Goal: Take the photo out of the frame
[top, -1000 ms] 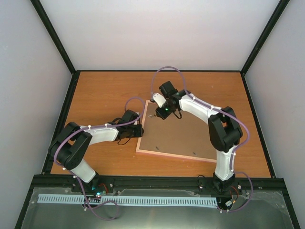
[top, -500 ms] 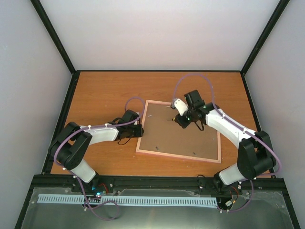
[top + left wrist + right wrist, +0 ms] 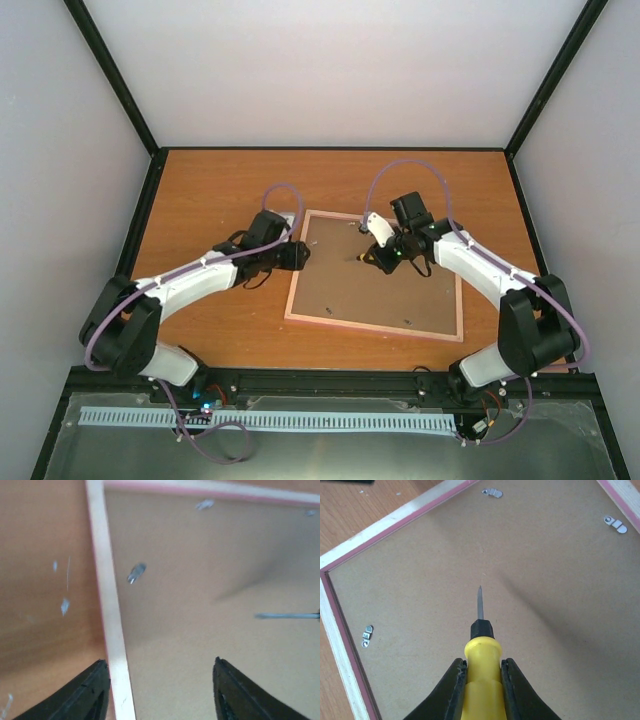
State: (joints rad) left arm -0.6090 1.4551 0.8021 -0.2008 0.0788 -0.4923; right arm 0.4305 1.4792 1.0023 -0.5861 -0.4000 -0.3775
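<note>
Screwdriver [image 3: 481, 652] held in right claw [image 3: 482, 669]; left claw [image 3: 160, 666] gapes wide over frame [image 3: 107, 605] edge

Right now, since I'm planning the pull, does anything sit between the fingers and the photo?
Yes. The brown backing board covers the whole back of the frame, pinned by small metal clips along its edges. The photo is out of sight beneath it.

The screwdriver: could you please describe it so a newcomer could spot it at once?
A pink frame lies back-up on the wooden table. Over its brown backing board, the right tool grips the screwdriver: the only yellow thing here, with a thin metal tip.
</note>
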